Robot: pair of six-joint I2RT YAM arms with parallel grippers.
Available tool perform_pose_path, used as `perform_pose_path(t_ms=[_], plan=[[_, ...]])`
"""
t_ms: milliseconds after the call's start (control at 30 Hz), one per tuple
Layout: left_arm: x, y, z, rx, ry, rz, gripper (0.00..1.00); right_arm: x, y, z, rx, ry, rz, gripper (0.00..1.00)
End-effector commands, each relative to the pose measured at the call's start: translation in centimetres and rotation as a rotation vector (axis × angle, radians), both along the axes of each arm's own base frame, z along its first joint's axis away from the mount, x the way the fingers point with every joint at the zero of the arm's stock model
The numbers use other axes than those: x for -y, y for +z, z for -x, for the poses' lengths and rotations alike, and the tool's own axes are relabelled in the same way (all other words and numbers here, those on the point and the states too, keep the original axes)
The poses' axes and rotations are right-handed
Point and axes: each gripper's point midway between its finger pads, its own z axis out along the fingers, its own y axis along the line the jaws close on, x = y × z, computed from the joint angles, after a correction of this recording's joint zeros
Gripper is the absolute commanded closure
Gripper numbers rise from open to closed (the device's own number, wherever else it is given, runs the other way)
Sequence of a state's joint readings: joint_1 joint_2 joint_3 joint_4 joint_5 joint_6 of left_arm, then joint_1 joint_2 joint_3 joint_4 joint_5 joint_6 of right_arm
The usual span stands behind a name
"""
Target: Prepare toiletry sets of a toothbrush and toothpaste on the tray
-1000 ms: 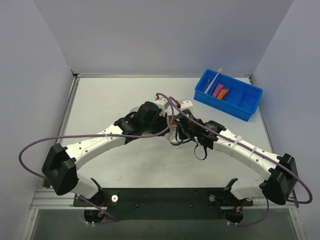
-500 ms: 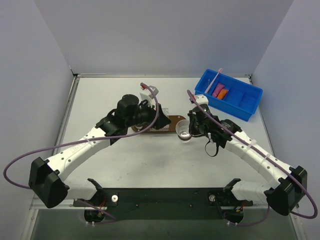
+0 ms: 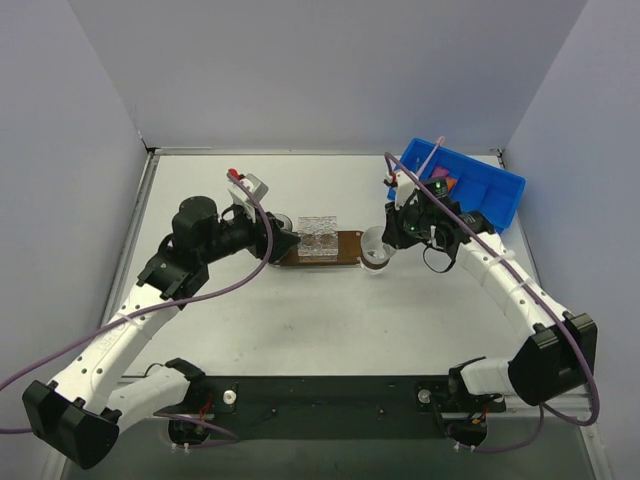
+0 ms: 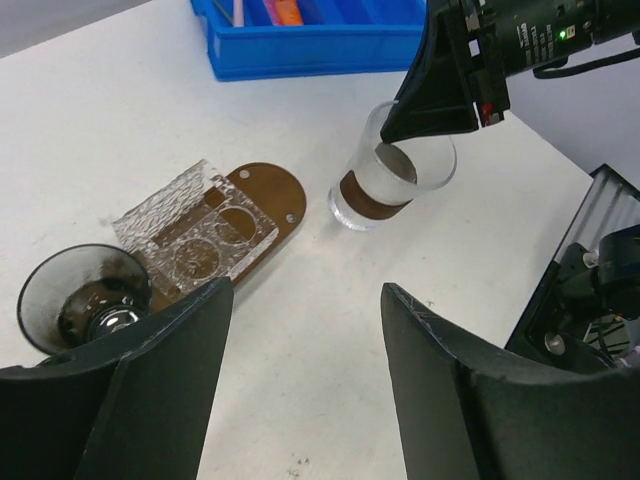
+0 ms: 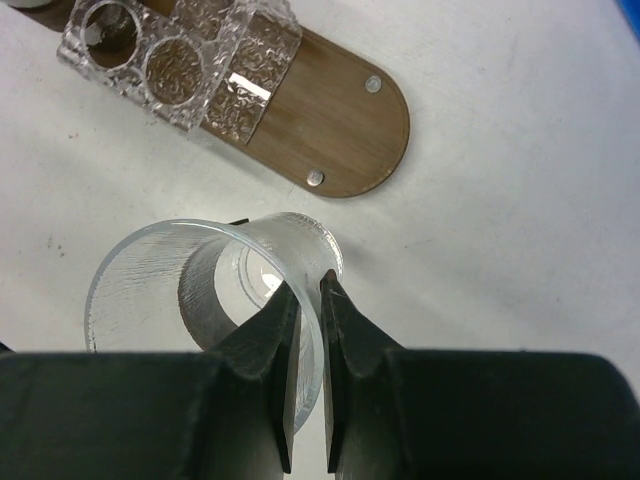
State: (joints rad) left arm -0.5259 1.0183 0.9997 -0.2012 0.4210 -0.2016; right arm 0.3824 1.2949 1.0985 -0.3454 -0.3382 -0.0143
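While pinched on clear cup (image 5: pixel 160 265) rim, right gripper (image 5: pixel 308 284) beside tray (image 5: pixel 330 125); left gripper (image 4: pixel 300 295) spread.

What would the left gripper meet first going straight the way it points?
Probably the clear cup pinched by the right gripper, just past the tray's rounded end; depth is unclear.

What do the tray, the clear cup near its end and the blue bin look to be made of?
The tray: looks like wood, dark brown, satin, with faint grain and silver studs. The cup: clear plastic or glass, can't tell which; its wall is see-through. The bin: probably moulded plastic, uniform glossy blue with thin walls.
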Motion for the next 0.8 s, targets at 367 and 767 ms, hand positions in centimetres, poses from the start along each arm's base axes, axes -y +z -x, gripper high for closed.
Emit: perform_pose_path(t_ms=[367, 767], plan=[[-2.7, -1.5, -2.0, 0.034, 0.121, -0.076, 0.29, -3.5, 1.2, -7.5, 0.142, 0.163, -0.042, 1.0], [-2.8, -2.0, -2.3, 0.023, 0.13, -0.091, 0.29, -4.6, -1.2, -9.8, 0.139, 0.174, -0.018, 1.0]])
